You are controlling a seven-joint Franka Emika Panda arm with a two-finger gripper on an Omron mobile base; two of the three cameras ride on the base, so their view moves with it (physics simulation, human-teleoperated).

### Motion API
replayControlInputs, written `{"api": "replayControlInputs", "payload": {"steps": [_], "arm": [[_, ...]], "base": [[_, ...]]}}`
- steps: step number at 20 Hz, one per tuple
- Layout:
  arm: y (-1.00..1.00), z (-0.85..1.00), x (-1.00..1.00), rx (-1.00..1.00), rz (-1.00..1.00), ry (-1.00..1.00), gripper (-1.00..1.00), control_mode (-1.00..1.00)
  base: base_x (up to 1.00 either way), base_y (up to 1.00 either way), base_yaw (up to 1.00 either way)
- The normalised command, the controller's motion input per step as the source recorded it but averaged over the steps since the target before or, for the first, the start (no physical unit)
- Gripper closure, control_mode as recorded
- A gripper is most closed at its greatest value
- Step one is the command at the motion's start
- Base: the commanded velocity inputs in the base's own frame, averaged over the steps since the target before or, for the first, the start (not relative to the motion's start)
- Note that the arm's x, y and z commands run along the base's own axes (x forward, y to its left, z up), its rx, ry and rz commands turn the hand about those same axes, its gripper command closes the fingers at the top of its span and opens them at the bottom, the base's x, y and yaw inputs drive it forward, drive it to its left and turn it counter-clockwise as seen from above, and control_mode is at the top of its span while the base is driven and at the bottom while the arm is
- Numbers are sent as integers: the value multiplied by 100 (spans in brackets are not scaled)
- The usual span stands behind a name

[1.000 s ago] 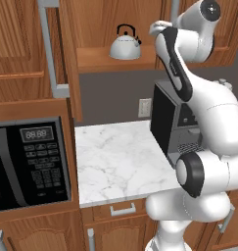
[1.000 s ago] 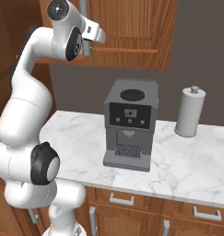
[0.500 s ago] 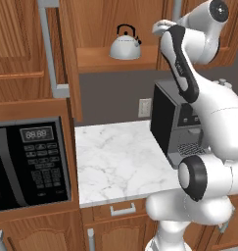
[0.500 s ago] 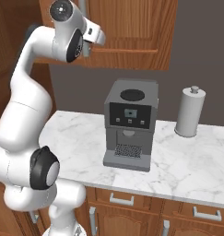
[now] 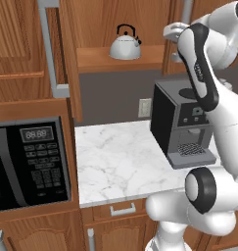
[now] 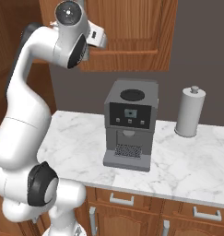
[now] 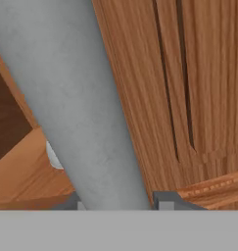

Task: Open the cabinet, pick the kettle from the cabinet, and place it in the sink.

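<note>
Hand view: we find the end effector (image 7: 115,202) clamped across the right door's upright handle (image 7: 76,103). The kettle (image 5: 125,45) sits on the cabinet (image 5: 121,58) shelf, leftward.

A black coffee machine (image 6: 130,123) stands near a paper-towel roll (image 6: 190,111) on marble.
</note>
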Motion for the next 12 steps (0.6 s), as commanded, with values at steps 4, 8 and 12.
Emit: {"api": "replayControlInputs", "payload": {"steps": [4, 8, 12], "arm": [[-28, 0, -55, 0, 11, -6, 100, -100], [-38, 0, -56, 2, 12, -11, 100, -100], [-38, 0, -53, 1, 10, -10, 100, -100]], "base": [[0, 0, 0], [0, 0, 0], [0, 0, 0]]}}
